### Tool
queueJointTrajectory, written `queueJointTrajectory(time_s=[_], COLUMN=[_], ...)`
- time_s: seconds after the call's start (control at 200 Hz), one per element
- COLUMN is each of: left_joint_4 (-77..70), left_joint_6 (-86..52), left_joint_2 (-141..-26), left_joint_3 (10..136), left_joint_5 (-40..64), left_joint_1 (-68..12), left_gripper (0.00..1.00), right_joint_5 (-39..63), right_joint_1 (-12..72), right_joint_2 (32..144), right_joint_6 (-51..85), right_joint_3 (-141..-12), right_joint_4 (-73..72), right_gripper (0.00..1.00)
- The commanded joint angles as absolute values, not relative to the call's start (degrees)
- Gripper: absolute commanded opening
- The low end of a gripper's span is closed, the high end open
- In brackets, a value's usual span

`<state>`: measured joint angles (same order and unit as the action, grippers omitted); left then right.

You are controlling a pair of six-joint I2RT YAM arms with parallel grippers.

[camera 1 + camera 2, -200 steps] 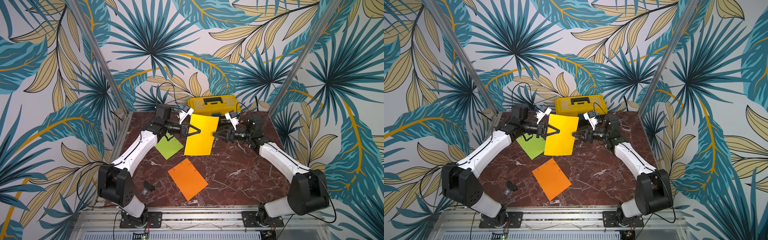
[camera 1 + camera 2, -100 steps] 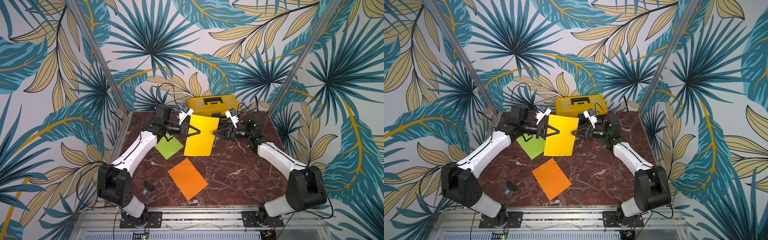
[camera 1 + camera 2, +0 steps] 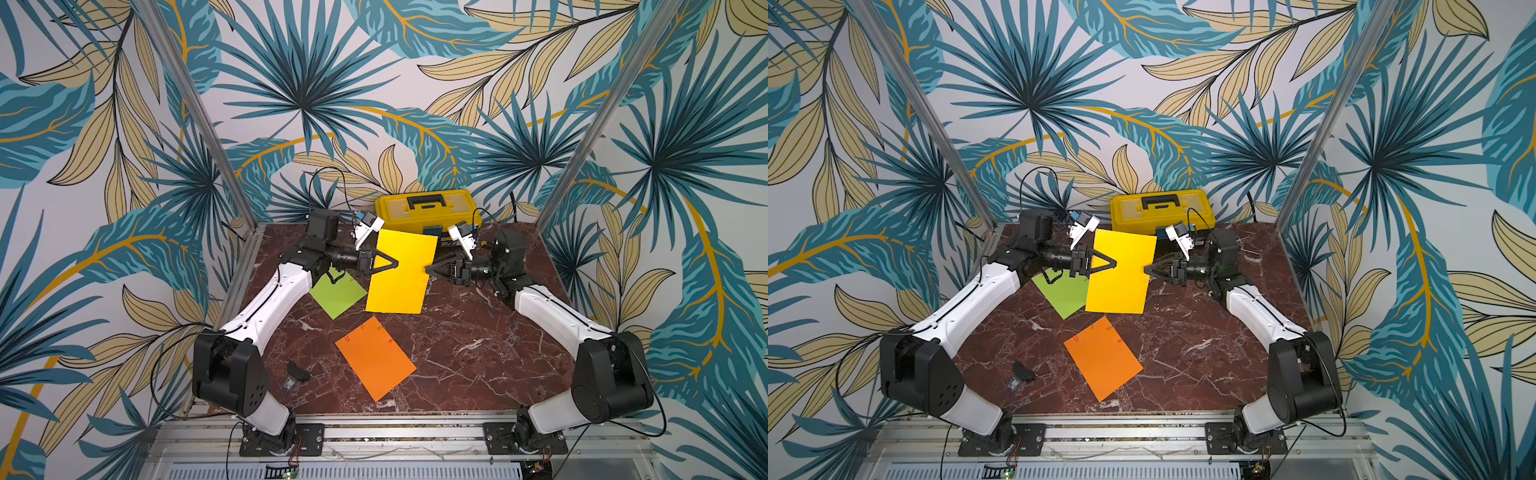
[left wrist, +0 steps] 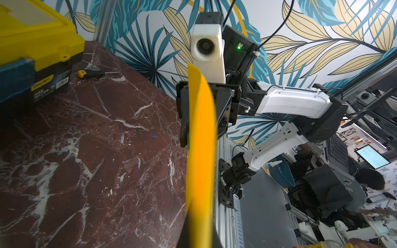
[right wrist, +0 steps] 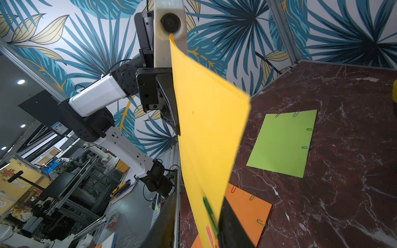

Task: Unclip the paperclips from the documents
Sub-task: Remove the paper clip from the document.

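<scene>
- Nearest, by left arm's base: small black item (image 3: 299, 371) on surface (image 3: 478, 353).
- Next, mid-surface: orange sheet (image 3: 376, 359), lying flat, with clips (image 5: 252, 196) on its far edges.
- Farther back, left of centre: green sheet (image 3: 336, 295), lying flat, likewise with clips along two edges.
- Just beside and above it, off the surface: yellow sheet (image 3: 401, 282), standing upright between both claws, slightly curved.
- Left claw (image 3: 397, 264): pressed together on yellow sheet's left edge.
- Right claw (image 3: 428, 270): at the opposite edge, fingers (image 5: 234, 232) either side of the sheet, right by green clip (image 5: 209, 211) and pink clip (image 5: 209, 234); gripping or not, cannot tell.
- Right of yellow sheet, on bare surface: loose blue clip (image 4: 153, 136) near loose green clip (image 4: 139, 130), apart from every sheet.
- Farthest, against back wall: toolbox (image 3: 428, 205), lid down, with screwdriver (image 4: 90, 74) just beside it.
</scene>
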<state>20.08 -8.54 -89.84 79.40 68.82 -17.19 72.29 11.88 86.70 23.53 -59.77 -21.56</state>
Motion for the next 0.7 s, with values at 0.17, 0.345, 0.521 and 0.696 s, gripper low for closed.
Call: queueJointTrajectory(time_s=[0.17,0.345,0.521,0.696], left_joint_4=[19.1,19.1,19.1,19.1], left_joint_6=[-7.9,-7.9,-7.9,-7.9], left_joint_2=[-87.7,-87.7,-87.5,-87.4], left_joint_3=[78.0,78.1,77.9,77.6], left_joint_5=[69.3,68.9,68.8,68.8], left_joint_1=[-16.7,-16.5,-16.4,-16.3], left_gripper=[0.00,0.00,0.00,0.00], right_joint_5=[72.5,72.7,72.4,72.2], right_joint_1=[11.8,11.8,11.8,11.8], right_joint_2=[85.3,85.3,84.8,84.8], right_joint_6=[22.8,22.4,20.5,20.0], right_joint_3=[-59.3,-59.3,-59.4,-59.5], right_joint_4=[-20.5,-19.7,-17.1,-16.3], right_gripper=[0.20,0.15,0.14,0.10])
